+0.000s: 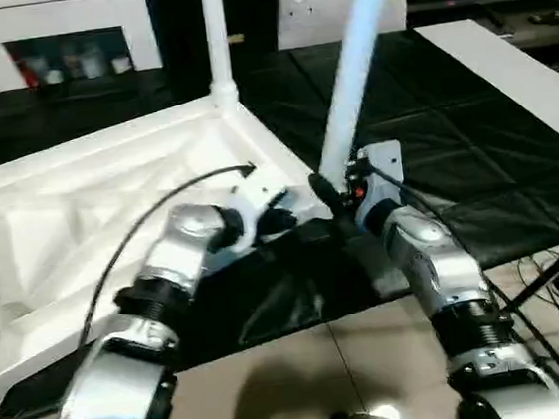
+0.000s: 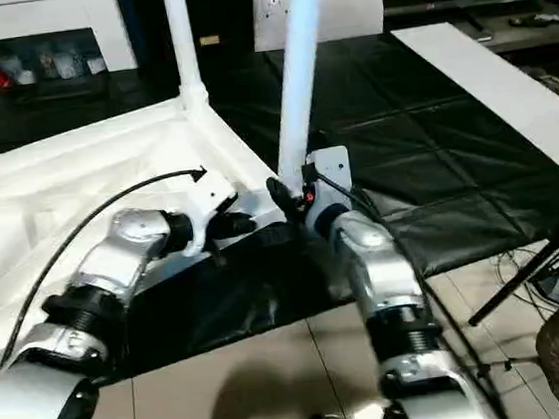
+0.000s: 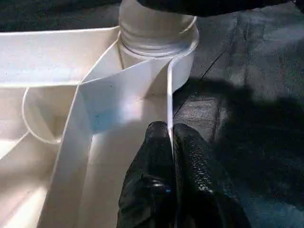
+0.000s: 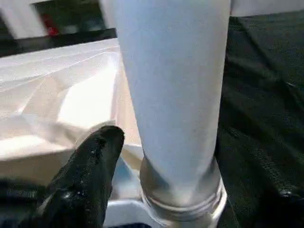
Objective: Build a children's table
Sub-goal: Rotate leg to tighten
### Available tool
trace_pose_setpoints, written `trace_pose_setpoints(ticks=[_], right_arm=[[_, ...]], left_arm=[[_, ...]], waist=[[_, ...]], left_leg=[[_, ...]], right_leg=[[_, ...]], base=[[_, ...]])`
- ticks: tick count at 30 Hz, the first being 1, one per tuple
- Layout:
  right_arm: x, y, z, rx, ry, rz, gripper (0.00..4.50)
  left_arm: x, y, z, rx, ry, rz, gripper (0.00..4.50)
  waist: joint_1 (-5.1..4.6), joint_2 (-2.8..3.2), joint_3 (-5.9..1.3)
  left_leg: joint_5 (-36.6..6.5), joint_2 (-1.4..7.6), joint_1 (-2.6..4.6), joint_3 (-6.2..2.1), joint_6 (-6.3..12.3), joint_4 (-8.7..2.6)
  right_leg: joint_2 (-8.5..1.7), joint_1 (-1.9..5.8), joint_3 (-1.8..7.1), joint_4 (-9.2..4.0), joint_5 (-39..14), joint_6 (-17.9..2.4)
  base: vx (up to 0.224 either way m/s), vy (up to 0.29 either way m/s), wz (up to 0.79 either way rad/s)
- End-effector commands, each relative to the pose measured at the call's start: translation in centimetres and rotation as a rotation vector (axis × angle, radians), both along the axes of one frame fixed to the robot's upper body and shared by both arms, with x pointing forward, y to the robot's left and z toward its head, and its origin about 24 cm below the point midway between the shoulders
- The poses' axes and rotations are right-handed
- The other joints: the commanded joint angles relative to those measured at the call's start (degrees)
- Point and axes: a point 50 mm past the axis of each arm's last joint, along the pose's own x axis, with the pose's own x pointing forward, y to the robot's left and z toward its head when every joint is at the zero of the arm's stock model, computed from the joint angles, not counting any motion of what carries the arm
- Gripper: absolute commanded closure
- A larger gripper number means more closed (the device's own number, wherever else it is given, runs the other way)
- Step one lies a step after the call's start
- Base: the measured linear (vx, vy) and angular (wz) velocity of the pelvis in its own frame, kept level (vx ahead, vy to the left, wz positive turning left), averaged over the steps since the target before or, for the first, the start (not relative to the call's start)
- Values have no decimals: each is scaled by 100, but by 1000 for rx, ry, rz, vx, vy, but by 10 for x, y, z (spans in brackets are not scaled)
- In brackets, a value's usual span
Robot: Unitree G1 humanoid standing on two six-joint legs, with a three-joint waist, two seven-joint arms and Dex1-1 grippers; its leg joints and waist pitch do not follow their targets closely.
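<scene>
Leg (image 2: 297, 88) between right hand (image 2: 293, 196) fingers, at tabletop (image 2: 77, 181) corner socket.

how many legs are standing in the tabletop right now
2. One leg stands upright in the far corner socket; the other leg leans at the near corner, low between the right gripper's open fingers. More may lie out of view.

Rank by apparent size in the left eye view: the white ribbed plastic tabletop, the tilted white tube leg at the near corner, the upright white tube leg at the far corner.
1. White ribbed plastic tabletop, largest.
2. Tilted white tube leg, between the right gripper's open fingers.
3. Upright white tube leg, thinner-looking.

The legs may match; the tilted one is nearer, and both run out of frame.
</scene>
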Motion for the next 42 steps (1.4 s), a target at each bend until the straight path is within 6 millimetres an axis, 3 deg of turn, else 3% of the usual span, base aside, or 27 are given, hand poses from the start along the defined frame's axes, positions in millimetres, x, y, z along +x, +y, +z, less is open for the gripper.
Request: trace_pose_setpoints(ticks=[1, 3, 5, 6, 7, 8, 11, 15, 18, 21, 27, 42], right_arm=[[-11, 7, 10, -12, -76, 212, 85], [-14, -2, 12, -33, -93, 257, 62], [-21, -16, 16, -72, -110, 359, 47], [-23, -19, 17, -80, -112, 381, 45], [-25, -24, 17, -93, -107, 422, 45], [-26, -26, 17, -101, -102, 447, 19], [-32, -32, 17, -137, -86, 560, 2], [-39, -37, 18, -166, -55, 718, 2], [-45, -40, 19, -165, -19, 838, 2], [-48, -40, 18, -168, 6, 908, 35], [-51, -37, 16, -176, 45, 1005, 82], [-56, -31, 14, -134, 79, 1057, 215]], left_arm=[[-3, 8, 6, -11, -40, -86, 450], [-6, 14, 5, -9, -31, -142, 450], [-12, 25, 2, 32, -8, -243, 450], [-14, 27, 1, 43, 0, -263, 450], [-16, 31, 1, 63, 9, -318, 450], [-18, 34, 1, 74, 15, -349, 450], [-22, 39, 4, 71, 56, -422, 450], [-25, 44, 7, 117, 87, -532, 450], [-28, 44, 9, 136, 112, -629, 450], [-30, 42, 10, 142, 139, -686, 450], [-33, 35, 12, 152, 156, -769, 450], [-31, 37, 15, 134, 161, -756, 450]], waist=[[69, 47, -461], [90, -8, -484], [102, -32, -475], [99, -31, -489], [141, 21, -486], [151, 19, -482], [235, 44, -452], [354, 41, -435], [399, 39, -420], [442, 35, -416], [529, 19, -429], [553, 5, -446]], left_leg=[[-1481, 298, 93, -116, 368, -400], [-1189, 283, 52, -90, 525, -368], [-1063, 280, 53, -82, 646, -340], [-1019, 275, 44, -71, 682, -327], [-919, 304, 72, -70, 715, -330], [-857, 317, 73, -63, 711, -328], [-1021, 351, 133, -43, 526, -344], [-1288, 388, 168, -26, 306, -374], [-1471, 394, 182, -22, 245, -385], [-1553, 405, 203, -17, 172, -387], [-1456, 406, 206, -9, 160, -380], [-1318, 397, 186, -10, 168, -370]], right_leg=[[-376, 290, 261, -336, -1669, -1164], [-354, 326, 265, -280, -1212, -1219], [-338, 314, 268, -245, -986, -1317], [-346, 328, 269, -221, -938, -1344], [-354, 307, 269, -214, -887, -1403], [-332, 307, 270, -198, -795, -1462], [-321, 279, 275, -210, -996, -1541], [-303, 260, 272, -218, -1336, -1454], [-316, 247, 280, -247, -1571, -1383], [-333, 223, 289, -270, -1809, -1336], [-339, 215, 295, -252, -1744, -1318], [-339, 236, 284, -234, -1696, -1300]], base=[[0, 0, 0], [0, 0, 0], [0, 0, 0], [0, 0, 0], [0, 0, 0], [0, 0, 0], [0, 0, 0], [0, 0, 0], [0, 0, 0], [0, 0, 0], [0, 0, 0], [0, 0, 0]])
